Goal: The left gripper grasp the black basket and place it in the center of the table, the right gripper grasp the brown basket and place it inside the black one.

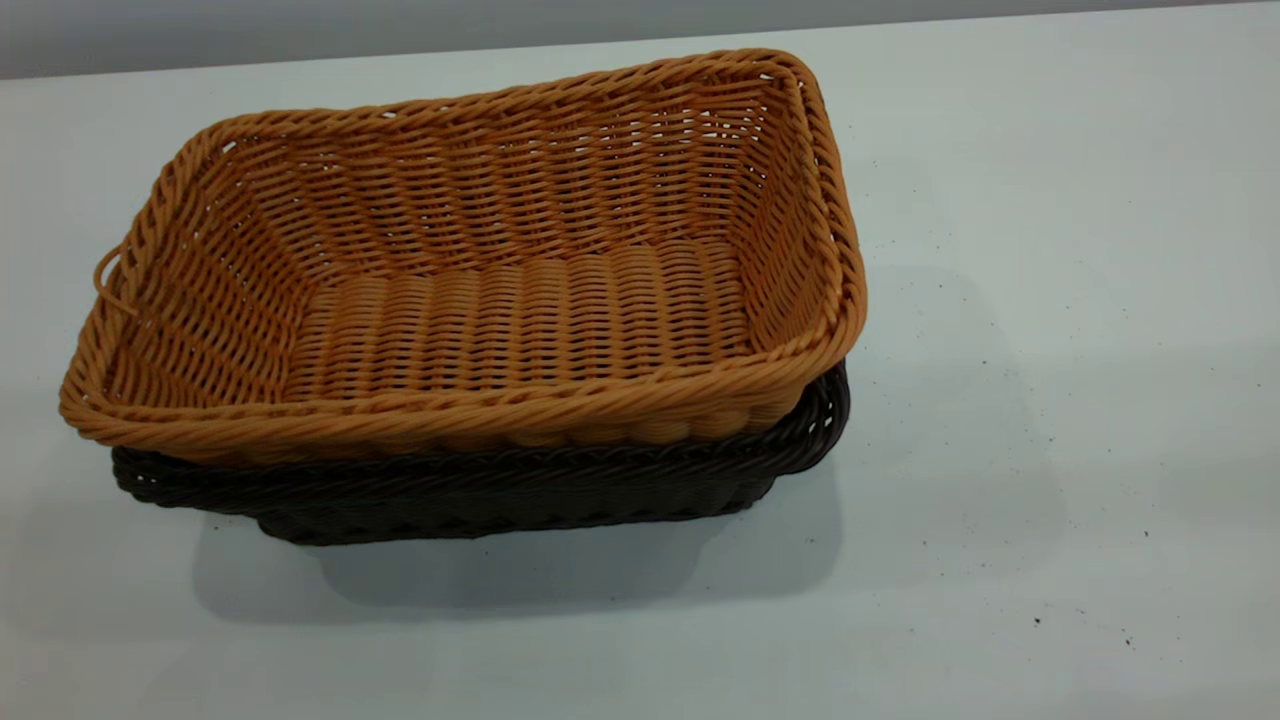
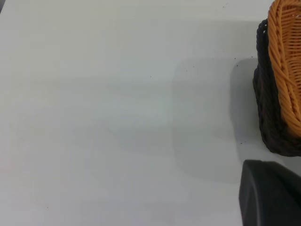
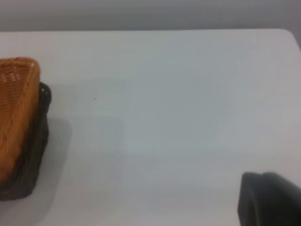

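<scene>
orange-tan brown basket point(image 1: 520, 330) nested upright inside black basket point(image 1: 500, 495); on white table point(image 1: 1050, 300)

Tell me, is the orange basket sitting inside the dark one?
Yes, the brown basket is nested in the black basket, whose rim shows below it.

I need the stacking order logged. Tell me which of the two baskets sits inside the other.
The brown basket, the orange-tan one, is nested in the black basket. Its braided rim rides above the dark rim, and only the black one rests on the table.
</scene>
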Controlling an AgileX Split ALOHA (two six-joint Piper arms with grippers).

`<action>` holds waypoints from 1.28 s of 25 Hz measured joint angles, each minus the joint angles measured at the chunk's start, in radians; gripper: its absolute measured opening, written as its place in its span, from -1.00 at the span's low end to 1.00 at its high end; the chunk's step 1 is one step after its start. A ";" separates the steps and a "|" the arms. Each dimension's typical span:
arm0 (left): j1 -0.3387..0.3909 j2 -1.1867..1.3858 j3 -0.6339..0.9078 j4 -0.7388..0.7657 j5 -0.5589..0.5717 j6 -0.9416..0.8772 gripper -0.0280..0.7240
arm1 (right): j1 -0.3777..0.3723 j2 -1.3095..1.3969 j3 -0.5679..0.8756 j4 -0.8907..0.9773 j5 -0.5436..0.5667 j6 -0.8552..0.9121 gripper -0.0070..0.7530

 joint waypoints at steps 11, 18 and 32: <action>0.000 -0.114 -0.001 0.001 0.003 0.000 -0.93 | -0.006 0.002 0.000 0.000 0.000 0.000 -0.98; 0.000 -0.114 -0.001 0.001 0.003 0.000 -0.93 | -0.006 0.002 0.000 0.000 0.000 -0.001 -0.98; -0.001 -0.113 0.000 0.001 -0.001 0.001 -0.93 | -0.014 0.002 0.000 0.000 0.000 0.000 -0.98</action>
